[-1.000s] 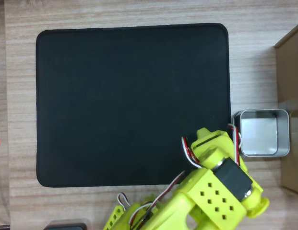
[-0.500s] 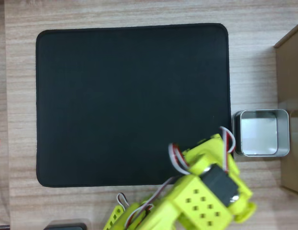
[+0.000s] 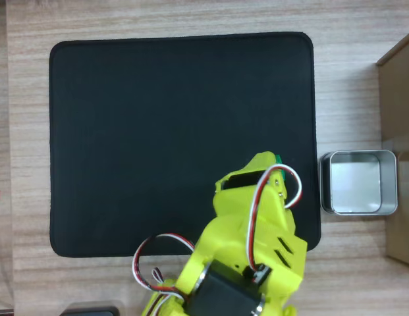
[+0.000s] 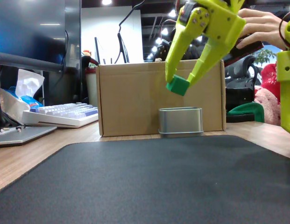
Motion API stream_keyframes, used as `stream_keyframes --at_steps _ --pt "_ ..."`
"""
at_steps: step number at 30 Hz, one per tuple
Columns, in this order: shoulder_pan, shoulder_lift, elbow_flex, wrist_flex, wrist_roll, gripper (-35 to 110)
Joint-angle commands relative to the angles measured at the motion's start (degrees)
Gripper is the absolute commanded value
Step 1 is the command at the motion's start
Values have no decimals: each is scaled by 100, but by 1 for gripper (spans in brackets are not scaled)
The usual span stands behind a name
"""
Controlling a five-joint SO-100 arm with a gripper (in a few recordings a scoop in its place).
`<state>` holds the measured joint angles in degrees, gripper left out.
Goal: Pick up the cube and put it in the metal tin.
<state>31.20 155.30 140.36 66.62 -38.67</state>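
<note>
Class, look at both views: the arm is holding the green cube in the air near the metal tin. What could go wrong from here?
1. The gripper pinches the cube only at its fingertips, so the cube could slip out and fall.
2. In the overhead view the cube hangs over the black mat, beside the metal tin; released now, it would likely miss.
3. The tin's opening is small, so the cube could strike the rim.

A black mat (image 3: 178,138) covers the wooden table (image 3: 349,85) beside a cardboard box (image 4: 130,100).
</note>
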Motion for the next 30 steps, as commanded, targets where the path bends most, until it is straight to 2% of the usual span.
stream_keyframes --at_steps 1,5,18,30 --pt "9 264 -281 97 167 0" --pt "413 677 -334 18 448 0" --pt "1749 -2268 -1389 -826 554 0" --pt "2101 -2804 -1723 -1081 677 3"
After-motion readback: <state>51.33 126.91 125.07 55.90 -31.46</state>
